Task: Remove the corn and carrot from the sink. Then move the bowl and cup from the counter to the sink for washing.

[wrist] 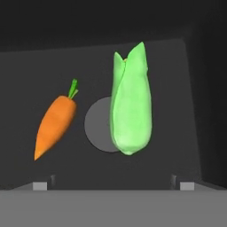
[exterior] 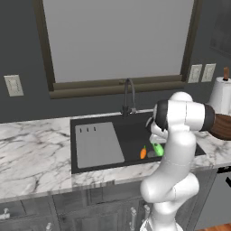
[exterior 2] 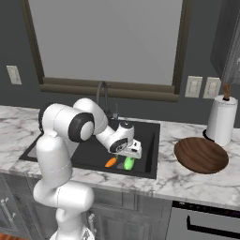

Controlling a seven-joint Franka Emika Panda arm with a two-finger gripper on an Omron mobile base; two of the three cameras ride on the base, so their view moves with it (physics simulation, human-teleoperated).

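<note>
Your fingers (wrist: 113, 185) are wide open and hold nothing, and the corn (wrist: 131, 105) lies in the sink (exterior: 131, 131) straight ahead, pointing away, with the carrot (wrist: 55, 125) beside it.

Matt black sink (exterior: 131, 135), veined marble counter (exterior: 31, 153), wood-grain bowl (exterior 2: 201, 154), softly sheened corn (wrist: 131, 106), smooth carrot (wrist: 54, 126)

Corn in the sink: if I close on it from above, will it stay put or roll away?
The corn is a rounded oblong lying on its side on the flat floor of the sink, so it would probably roll sideways if nudged. It partly overlaps the drain, which may let it rock. The carrot lies apart from it, so likely undisturbed.
</note>
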